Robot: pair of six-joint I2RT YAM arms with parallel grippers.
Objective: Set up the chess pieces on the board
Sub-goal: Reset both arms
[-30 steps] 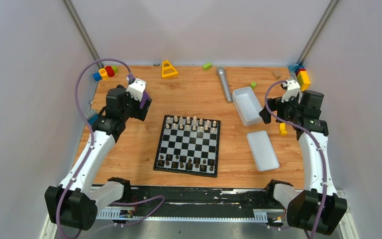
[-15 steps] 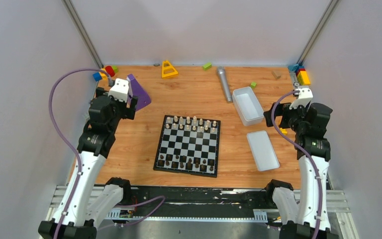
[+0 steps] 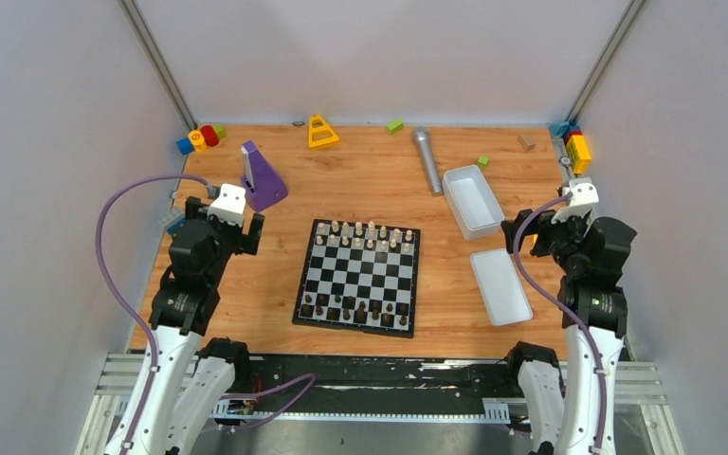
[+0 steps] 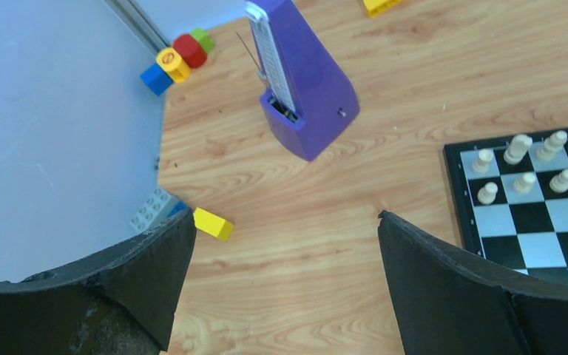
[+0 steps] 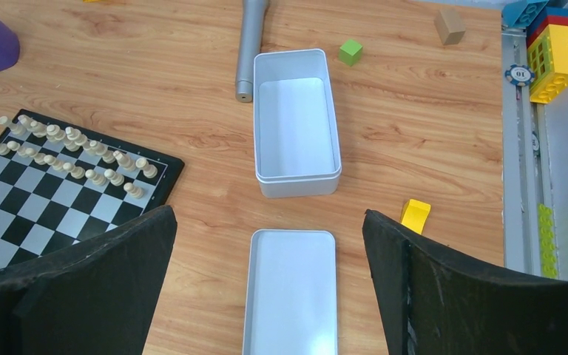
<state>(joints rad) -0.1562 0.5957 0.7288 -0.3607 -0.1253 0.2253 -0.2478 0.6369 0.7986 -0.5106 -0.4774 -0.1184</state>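
Note:
The black-and-white chessboard [image 3: 358,278] lies in the middle of the table. Cream pieces [image 3: 368,234] stand in two rows on its far side and dark brown pieces [image 3: 355,310] in two rows on its near side. The board's corner with cream pieces [image 4: 525,163] shows in the left wrist view, and it also shows in the right wrist view [image 5: 59,200]. My left gripper [image 4: 287,255] is open and empty over bare wood left of the board. My right gripper [image 5: 270,251] is open and empty above the white lid [image 5: 292,292], right of the board.
A purple metronome [image 3: 261,177] stands left of the board's far side. A white box [image 3: 470,201], a grey microphone [image 3: 427,159], a yellow cone [image 3: 321,132] and coloured blocks [image 3: 200,138] lie toward the back. A yellow block [image 5: 415,215] lies beside the right gripper.
Both arms have pulled back toward the near edge and risen. The left gripper has moved off the metronome, which now stands uncovered. The pieces have not moved.

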